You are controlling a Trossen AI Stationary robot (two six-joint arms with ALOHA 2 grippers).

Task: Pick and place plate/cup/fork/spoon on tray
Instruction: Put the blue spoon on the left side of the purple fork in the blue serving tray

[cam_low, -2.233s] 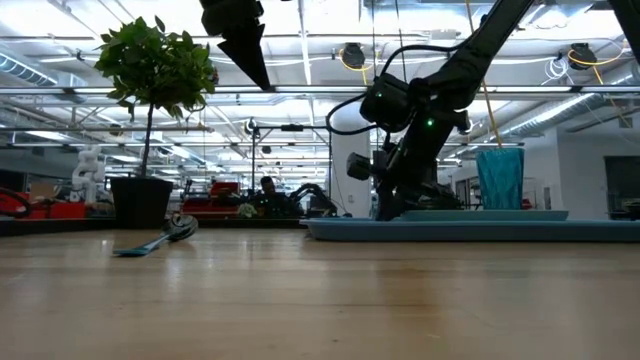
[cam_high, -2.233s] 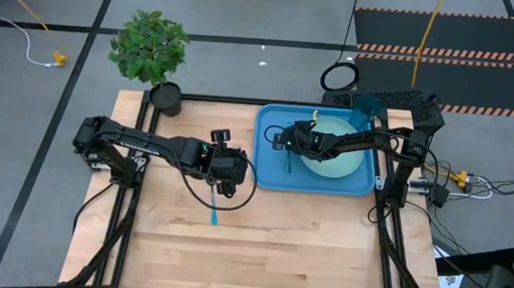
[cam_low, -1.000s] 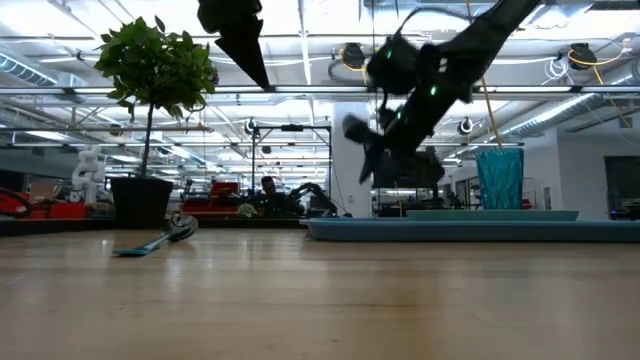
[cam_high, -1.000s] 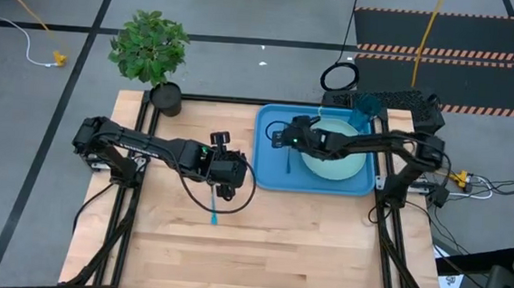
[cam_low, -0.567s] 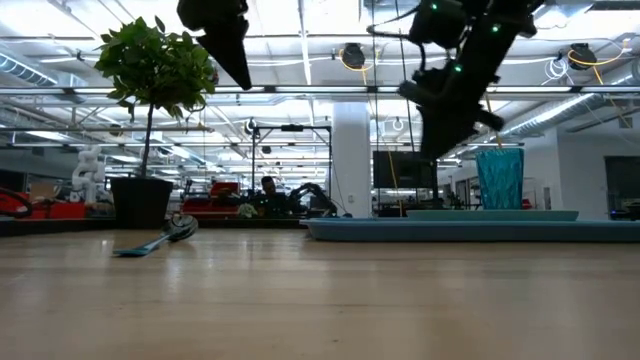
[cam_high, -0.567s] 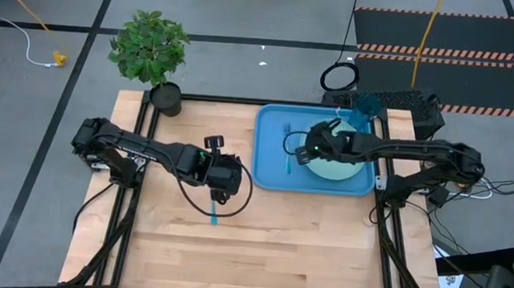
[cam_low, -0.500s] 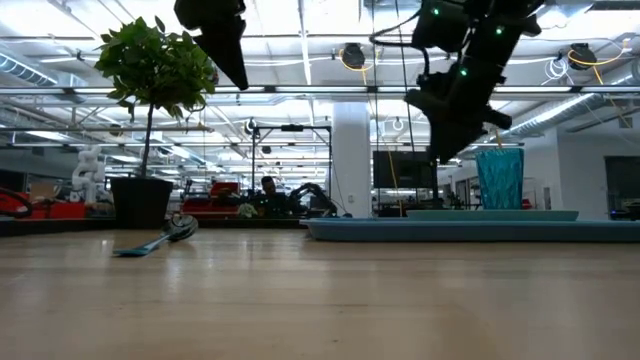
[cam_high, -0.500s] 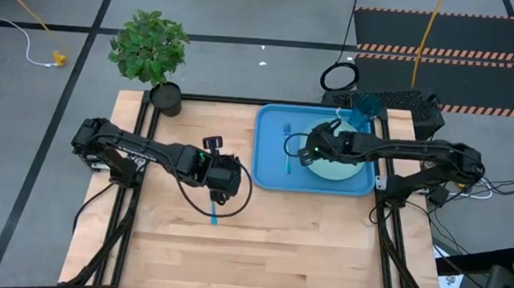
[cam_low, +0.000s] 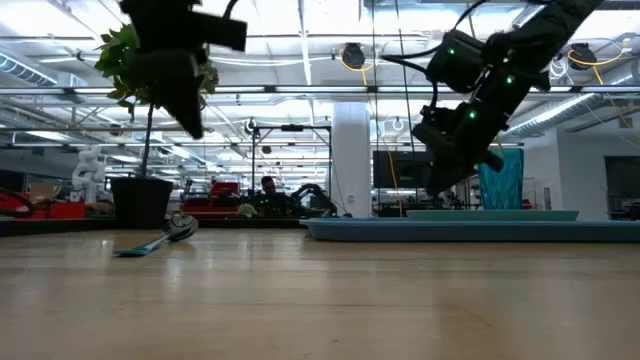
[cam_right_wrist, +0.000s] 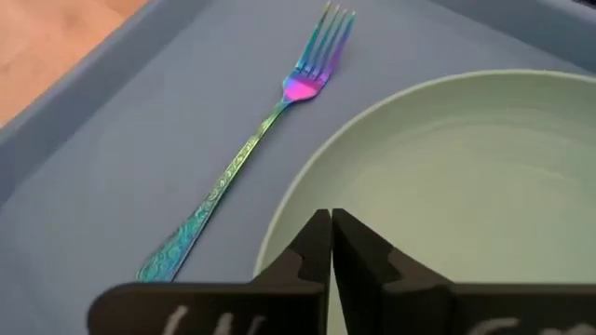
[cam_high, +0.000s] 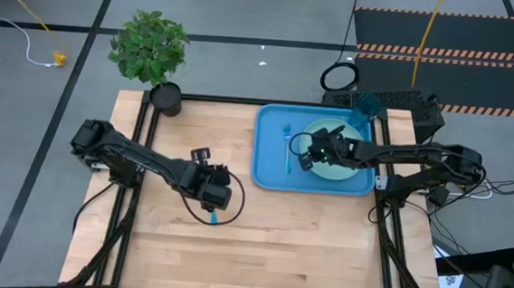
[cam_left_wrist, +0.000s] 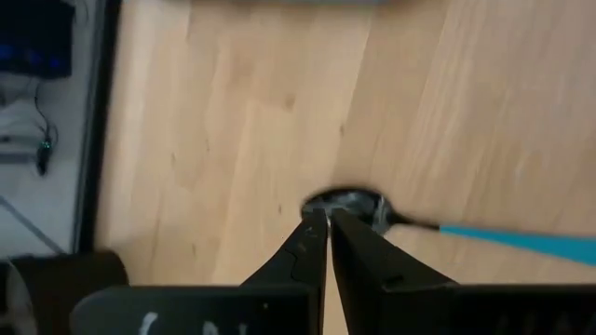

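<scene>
**Spoon alone on the wood, rest of the setting on the tray**

Left gripper (cam_high: 211, 198) over the middle of the table (cam_high: 259, 244), fingers pressed together with nothing between them, tips poised well above the dark bowl of the spoon (cam_left_wrist: 372, 209). Probably not touching the spoon, though hard to judge from the wrist view. Spoon flat on the bare wood, light blue handle (cam_high: 213, 217) sticking out from under the gripper toward the table's near edge; seen from table height as a low shape (cam_low: 160, 238) on the boards in front of the black plant pot (cam_low: 140, 202). Gripper clearly raised off the surface in that low view (cam_low: 178, 95).

Right gripper (cam_high: 309, 155) above the tray (cam_high: 269, 172), fingers likewise closed and empty, hanging over the rim of the plate (cam_right_wrist: 466, 186) on the side nearest the fork (cam_right_wrist: 251, 149). Fork lying flat on the tray floor just beside the plate, apart from it, tines toward the tray's far edge (cam_high: 287, 142). Plate (cam_high: 346, 168) resting in the tray's right part. Cup (cam_high: 365, 109) upright at the tray's far right corner, showing teal behind the right arm in the low view (cam_low: 500, 178).

Potted plant (cam_high: 150, 50) at the table's far left corner, well apart from everything else.
</scene>
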